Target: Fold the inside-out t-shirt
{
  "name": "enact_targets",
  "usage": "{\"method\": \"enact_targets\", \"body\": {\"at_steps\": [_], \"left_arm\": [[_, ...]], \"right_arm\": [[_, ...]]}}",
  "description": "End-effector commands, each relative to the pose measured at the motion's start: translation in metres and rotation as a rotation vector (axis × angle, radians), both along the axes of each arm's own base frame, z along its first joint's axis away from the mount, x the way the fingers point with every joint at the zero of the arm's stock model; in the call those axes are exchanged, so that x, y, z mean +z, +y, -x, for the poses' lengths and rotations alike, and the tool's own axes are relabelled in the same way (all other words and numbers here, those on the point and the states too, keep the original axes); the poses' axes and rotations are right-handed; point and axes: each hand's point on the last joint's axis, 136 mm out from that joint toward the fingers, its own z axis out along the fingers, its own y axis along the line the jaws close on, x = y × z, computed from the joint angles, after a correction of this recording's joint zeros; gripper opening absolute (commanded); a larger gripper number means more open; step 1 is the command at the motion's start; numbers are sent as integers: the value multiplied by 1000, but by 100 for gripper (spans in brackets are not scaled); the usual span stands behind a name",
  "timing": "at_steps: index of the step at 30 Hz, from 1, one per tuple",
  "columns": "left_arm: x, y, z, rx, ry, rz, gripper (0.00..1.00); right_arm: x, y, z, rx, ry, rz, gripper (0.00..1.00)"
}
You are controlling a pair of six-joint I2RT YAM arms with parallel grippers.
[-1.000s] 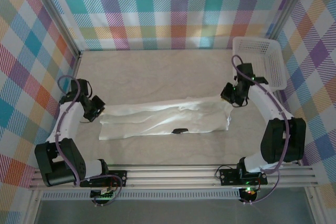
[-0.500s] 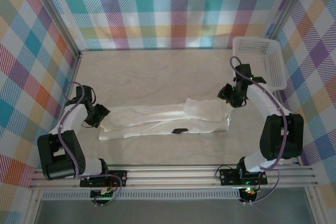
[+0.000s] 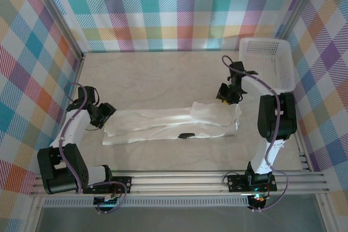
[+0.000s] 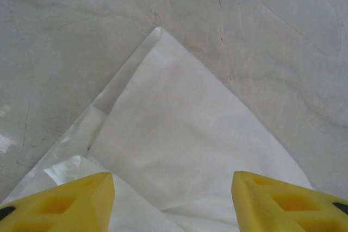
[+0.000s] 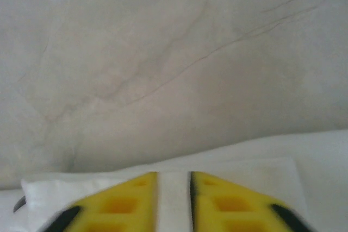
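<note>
Swinging inward since a second ago, the right arm is now standing steeply with its elbow raised, and the right claw [image 3: 224, 94] is hanging over the far right end of the t-shirt [image 3: 163, 123], nearer the table's middle than before; the left claw [image 3: 105, 113] is sitting a little farther back at the shirt's left end, and the cloth itself is lying as it did half a second ago. From above, both sets of fingertips are too small and dark to make out. The right wrist view is blurring: its yellow fingers [image 5: 122, 202] are standing almost pressed together with a thin slit between them, white cloth showing just beneath, and whether they are nipping any of it I cannot tell. The left wrist view is cutting off its yellow fingers [image 4: 81, 202] at the bottom edge; they are standing spread wide, holding nothing, a pointed corner of the shirt lying flat between and beyond them. The shirt is stretching as a long folded band across the table [image 3: 152, 80], its small dark patch [image 3: 186, 135] showing at the near edge. A white basket [image 3: 261, 40] is sitting in the far right corner, apart from the shirt.
</note>
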Motion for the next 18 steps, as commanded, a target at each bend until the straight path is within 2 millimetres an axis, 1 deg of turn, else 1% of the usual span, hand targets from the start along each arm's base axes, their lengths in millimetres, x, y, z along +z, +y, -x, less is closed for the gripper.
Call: {"method": "enact_targets", "body": {"at_steps": [1,2,3,4,6,8,10,14,17,18], "left_arm": [[4,-4,-4,-27,-12,2,59],[5,-4,-5,-28,-13,0,59],[5,-3,-4,-32,-12,-2,59],[5,-4,-5,-35,-14,-1,59],[5,-4,-7,-39,-21,0,60],[6,-6,-9,-46,-29,6,60],[9,-8,-12,-58,-47,12,60],[25,-15,-17,-93,-118,26,65],[37,-21,-18,-127,-175,22,68],[41,-22,-18,-134,-188,18,69]], "right_arm": [[14,2,12,-3,12,-31,8],[18,0,15,0,5,-23,9],[22,-2,16,8,-9,-9,14],[25,-4,16,23,-26,12,21],[31,-7,15,80,-69,98,29],[35,-5,12,130,-102,174,37],[36,8,9,179,-123,195,45],[32,48,6,271,-130,169,57],[28,83,7,345,-124,113,61],[25,93,8,357,-120,99,63]]}}
